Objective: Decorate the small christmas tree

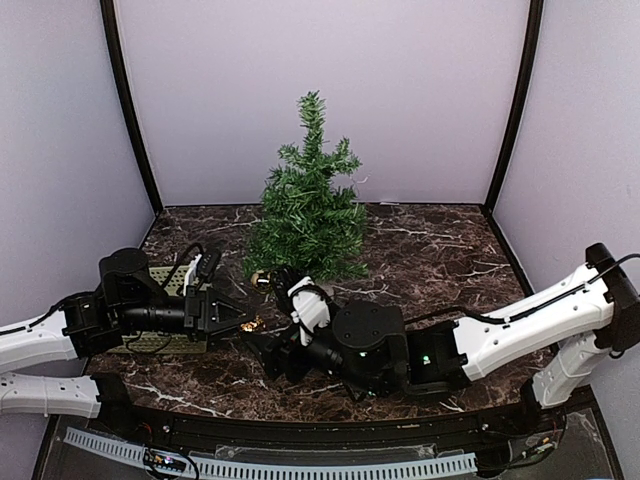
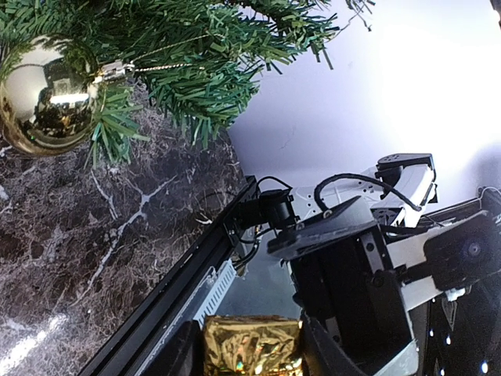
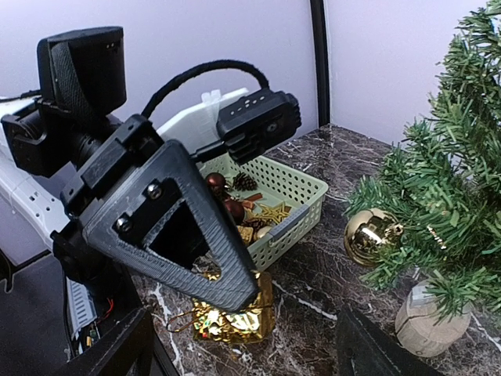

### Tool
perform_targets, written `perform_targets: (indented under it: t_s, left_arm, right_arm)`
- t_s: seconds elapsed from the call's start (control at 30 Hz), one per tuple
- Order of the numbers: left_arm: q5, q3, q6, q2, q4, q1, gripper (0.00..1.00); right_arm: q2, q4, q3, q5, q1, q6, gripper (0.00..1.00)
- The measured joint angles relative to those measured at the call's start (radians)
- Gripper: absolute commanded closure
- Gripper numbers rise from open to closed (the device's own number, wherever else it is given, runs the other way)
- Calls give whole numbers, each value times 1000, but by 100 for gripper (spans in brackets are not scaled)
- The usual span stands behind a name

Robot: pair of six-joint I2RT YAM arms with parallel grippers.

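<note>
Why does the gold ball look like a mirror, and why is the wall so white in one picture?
Left wrist view: the gold ball mirrors the room with a bright glint, and the wall is washed out white by glare. Right wrist view: softer light, only a small glint on the ball. Top view: even light.

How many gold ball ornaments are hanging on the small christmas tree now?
1. The gold ball hangs on a low branch of the small christmas tree, on the side facing the basket. More may be hidden behind the branches.
</note>
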Motion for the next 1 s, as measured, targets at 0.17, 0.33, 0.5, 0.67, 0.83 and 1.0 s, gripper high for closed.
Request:
perform_targets:
  t_s: [0.17, 0.33, 0.5, 0.67, 0.83, 1.0]
  left_arm:
    - [-1, -10, -21, 0, 29, 0, 56]
    - [0, -12, -39, 0, 41, 0, 56]
    - [3, -12, -47, 0, 43, 0, 56]
    - [8, -12, -56, 0, 44, 0, 56]
    - [16, -12, -56, 1, 44, 0, 56]
    - [28, -12, -57, 2, 43, 0, 56]
  right_arm:
    - [37, -36, 24, 16, 11, -13, 20]
    - [64, -58, 43, 41, 12, -33, 31]
    - [83, -57, 60, 58, 13, -62, 40]
    - [99, -53, 79, 69, 13, -89, 46]
    - [108, -44, 79, 72, 13, -111, 54]
    - [119, -27, 80, 71, 13, -126, 57]
